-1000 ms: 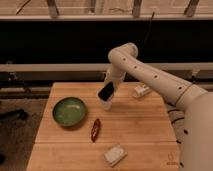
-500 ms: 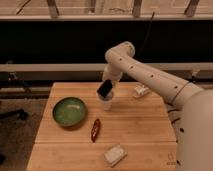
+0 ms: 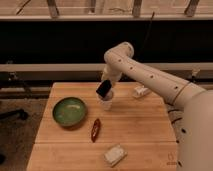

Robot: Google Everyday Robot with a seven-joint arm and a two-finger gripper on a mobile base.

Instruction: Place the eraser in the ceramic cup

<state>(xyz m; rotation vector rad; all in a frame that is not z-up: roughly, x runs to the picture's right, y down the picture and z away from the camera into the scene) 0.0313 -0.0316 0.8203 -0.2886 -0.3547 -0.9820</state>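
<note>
- The gripper [image 3: 105, 86] has stayed at about the same place over the last second; it now hangs directly over the ceramic cup [image 3: 106, 103], near the back middle of the table [image 3: 145, 130].
- The eraser [image 3: 103, 89] has hardly moved either: its lower end sits at or just inside the cup's rim, tilted with its top leaning right.
- The jaws are opening to let go of the eraser; the gap itself is too small to make out.
- This suggests the carry is done and the release is under way; what remains is pulling away.
- The green bowl [image 3: 69, 111], the slim red item [image 3: 95, 129], the pale block [image 3: 115, 154] at the front and the small whitish object [image 3: 141, 91] at the back right all lie where they were, apart from the cup.
- One risk: the opening fingers could tip the light cup.
</note>
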